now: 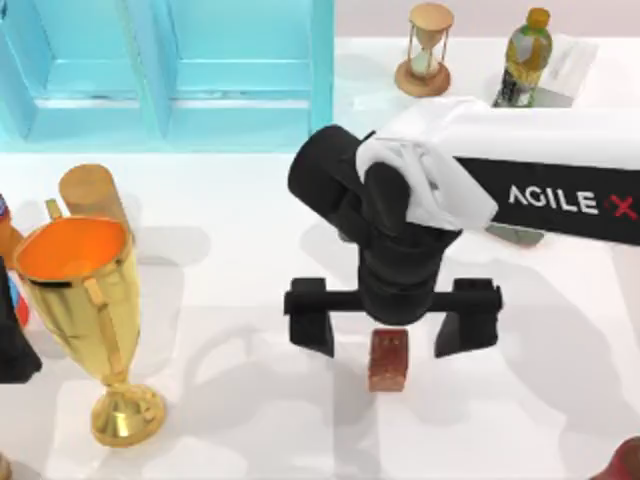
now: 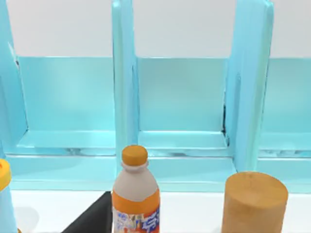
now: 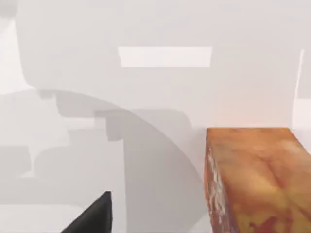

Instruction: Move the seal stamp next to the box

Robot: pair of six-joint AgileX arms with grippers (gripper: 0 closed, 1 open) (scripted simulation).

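one arm is at work. from the top view, the right gripper (image 1: 392,322) hangs over the middle of the table with its two black fingers (image 1: 312,318) spread wide, and the seal stamp (image 1: 388,360) stands upright on the white table (image 1: 240,400) just below the gap between them, held by nothing. the box (image 1: 515,234) seems to be the small piece peeking out under the right arm's white link, well apart from the stamp, though too much of it is hidden to be sure. off to the side stand the gold trophy (image 1: 85,300), the hourglass (image 1: 428,50), the green bottle (image 1: 525,58) and the cyan cabinet (image 1: 170,70).

from the left wrist view, that arm looks parked at the left of the table, facing the cabinet with an orange-capped bottle (image 2: 136,194) and a wooden cylinder (image 2: 253,201) close by; i cannot tell how its fingers stand.

from the right wrist view, the stamp's mottled brown face sits close to the camera beside a dark fingertip (image 3: 95,216), with bare table between them.

by my reading the task is barely begun: grasp, carry and set-down all remain.
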